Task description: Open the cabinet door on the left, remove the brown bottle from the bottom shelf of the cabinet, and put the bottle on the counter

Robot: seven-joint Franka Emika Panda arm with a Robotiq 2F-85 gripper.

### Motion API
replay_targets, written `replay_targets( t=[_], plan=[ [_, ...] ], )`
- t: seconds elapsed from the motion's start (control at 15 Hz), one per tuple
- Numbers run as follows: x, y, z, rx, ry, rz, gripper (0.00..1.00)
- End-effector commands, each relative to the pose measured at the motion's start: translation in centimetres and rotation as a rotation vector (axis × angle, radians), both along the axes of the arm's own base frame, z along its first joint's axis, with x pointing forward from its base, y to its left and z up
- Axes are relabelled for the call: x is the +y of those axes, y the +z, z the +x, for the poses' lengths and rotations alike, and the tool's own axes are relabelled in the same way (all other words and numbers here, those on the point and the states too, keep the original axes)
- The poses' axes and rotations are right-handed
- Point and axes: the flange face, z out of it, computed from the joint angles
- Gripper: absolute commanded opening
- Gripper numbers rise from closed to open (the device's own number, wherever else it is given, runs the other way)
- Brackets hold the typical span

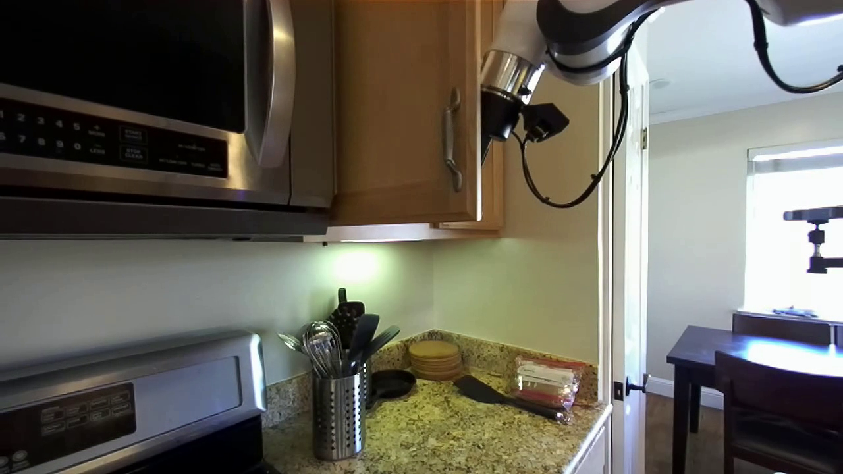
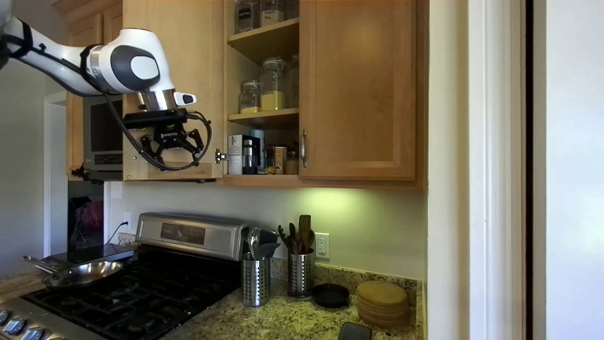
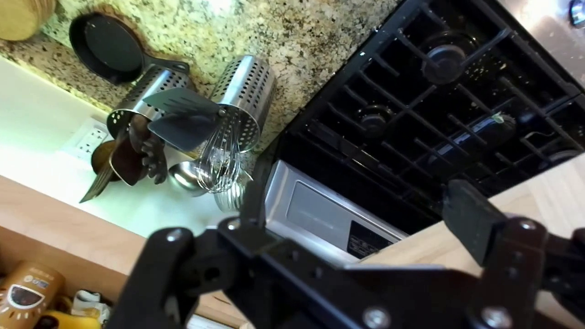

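Note:
The cabinet door [image 1: 402, 118] stands swung open, and its inner face [image 2: 188, 61] shows in an exterior view. The cabinet [image 2: 263, 180] shows its shelves. The brown bottle [image 3: 29, 292] seems to be the brown cylinder with a pale sun-like label at the wrist view's lower left; it stands on the bottom shelf [image 2: 279, 160] among other items. My gripper [image 2: 174, 160] is open and empty, pointing down in front of the open door's inner face, left of the shelf opening. Its two fingers are wide apart in the wrist view [image 3: 361, 212]. The counter [image 3: 311, 32] lies below.
A white-black box [image 2: 236, 155] stands on the bottom shelf; glass jars [image 2: 272, 85] stand above. The narrower door [image 2: 358, 89] is shut. Steel utensil holders [image 1: 338, 418], a black pan [image 2: 330, 296], wooden discs [image 2: 382, 304] and a spatula [image 1: 484, 390] are on the counter beside the stove [image 2: 141, 293].

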Motion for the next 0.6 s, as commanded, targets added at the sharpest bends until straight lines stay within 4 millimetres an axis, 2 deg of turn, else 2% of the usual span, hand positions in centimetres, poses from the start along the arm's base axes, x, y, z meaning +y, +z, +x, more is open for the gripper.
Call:
replay_targets(
  t=[0.0, 0.27, 0.53],
  plan=[
    [-0.4, -1.0, 1.1, 0.005, -0.004, -0.007, 1.00],
    [-1.5, -3.6, 3.1, 0.037, -0.105, -0.032, 1.00],
    [-1.7, -5.0, 3.7, 0.065, -0.207, -0.047, 1.00]
  ],
)
